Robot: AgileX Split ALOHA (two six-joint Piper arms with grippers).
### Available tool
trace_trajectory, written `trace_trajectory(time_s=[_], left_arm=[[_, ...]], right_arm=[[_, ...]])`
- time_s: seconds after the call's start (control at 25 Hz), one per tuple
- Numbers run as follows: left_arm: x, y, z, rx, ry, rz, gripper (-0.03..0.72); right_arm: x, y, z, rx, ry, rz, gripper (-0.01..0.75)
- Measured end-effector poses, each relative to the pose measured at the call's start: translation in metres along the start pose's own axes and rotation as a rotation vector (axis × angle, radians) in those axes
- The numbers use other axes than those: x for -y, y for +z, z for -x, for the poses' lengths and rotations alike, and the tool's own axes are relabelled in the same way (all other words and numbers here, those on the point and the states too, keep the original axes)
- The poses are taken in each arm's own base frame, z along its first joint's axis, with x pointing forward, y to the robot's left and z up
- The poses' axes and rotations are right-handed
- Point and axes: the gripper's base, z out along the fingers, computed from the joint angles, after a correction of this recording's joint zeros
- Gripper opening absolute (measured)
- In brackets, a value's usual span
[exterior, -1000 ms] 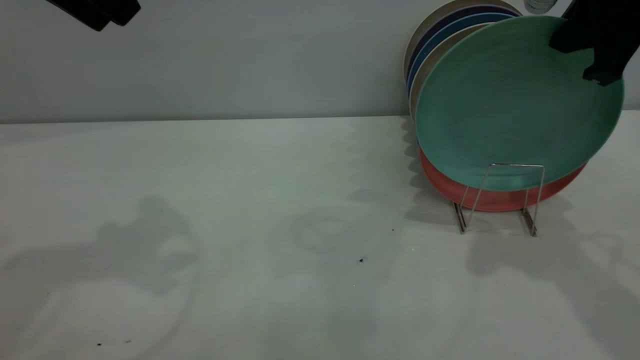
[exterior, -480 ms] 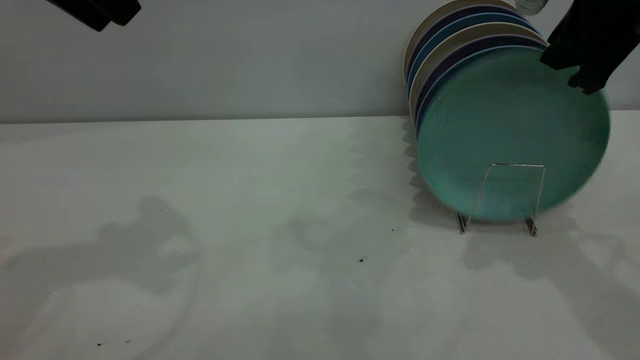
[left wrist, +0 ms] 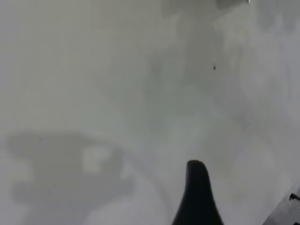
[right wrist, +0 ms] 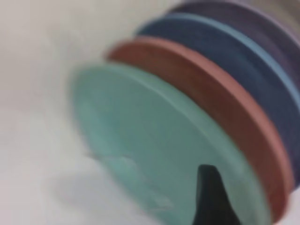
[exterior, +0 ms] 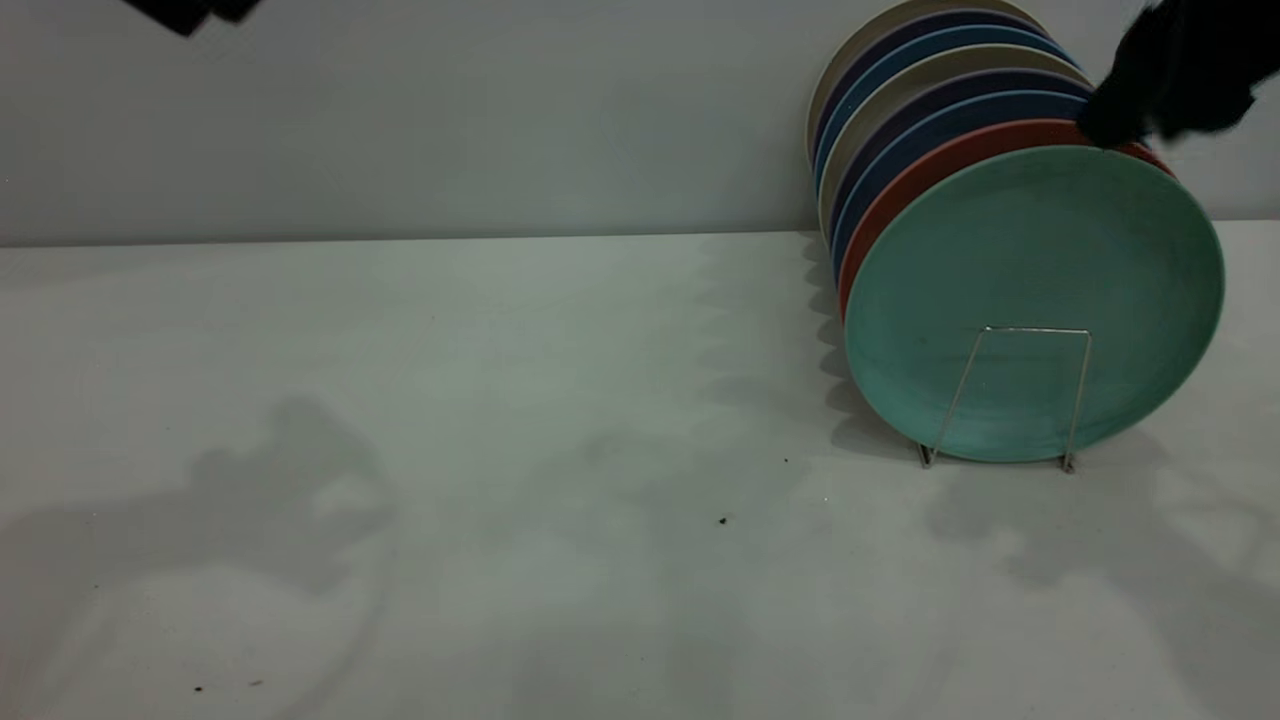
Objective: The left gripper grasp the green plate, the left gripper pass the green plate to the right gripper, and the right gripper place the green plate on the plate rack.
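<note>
Green plate (exterior: 1035, 300) upright in plate rack (exterior: 1010, 395), right gripper (exterior: 1165, 85) above its rim, fingers' spread unclear

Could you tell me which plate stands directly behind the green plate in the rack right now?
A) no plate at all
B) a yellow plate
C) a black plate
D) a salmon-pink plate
D: the green plate stands at the front of the plate rack, and the rim showing right behind it belongs to the salmon-pink plate, also visible in the right wrist view.
</note>
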Motion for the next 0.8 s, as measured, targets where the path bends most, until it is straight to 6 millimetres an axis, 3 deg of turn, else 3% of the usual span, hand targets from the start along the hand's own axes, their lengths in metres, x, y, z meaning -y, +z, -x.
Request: trace_trajectory(time_s=[0.12, 0.32, 0.52, 0.64, 0.8], left_arm=[[0.014, -0.021, -0.002, 0.024, -0.015, 0.009, 0.583], [0.044, -0.064, -0.014, 0.033, -0.034, 0.065, 0.581], [0.071, -0.117, -0.037, 0.108, -0.151, 0.269, 0.581], [0.086, -0.137, -0.058, 0.144, -0.197, 0.354, 0.581], [0.102, -0.138, -0.094, 0.134, -0.230, 0.392, 0.581]], right_arm=[[-0.014, -0.037, 0.010, 0.015, 0.188, 0.147, 0.459], [-0.039, -0.116, 0.011, -0.037, 0.270, 0.349, 0.459], [-0.049, -0.190, -0.009, -0.112, 0.305, 0.253, 0.459], [-0.054, -0.214, -0.031, -0.172, 0.373, 0.152, 0.459], [-0.067, -0.223, -0.070, -0.237, 0.434, 0.050, 0.459]])
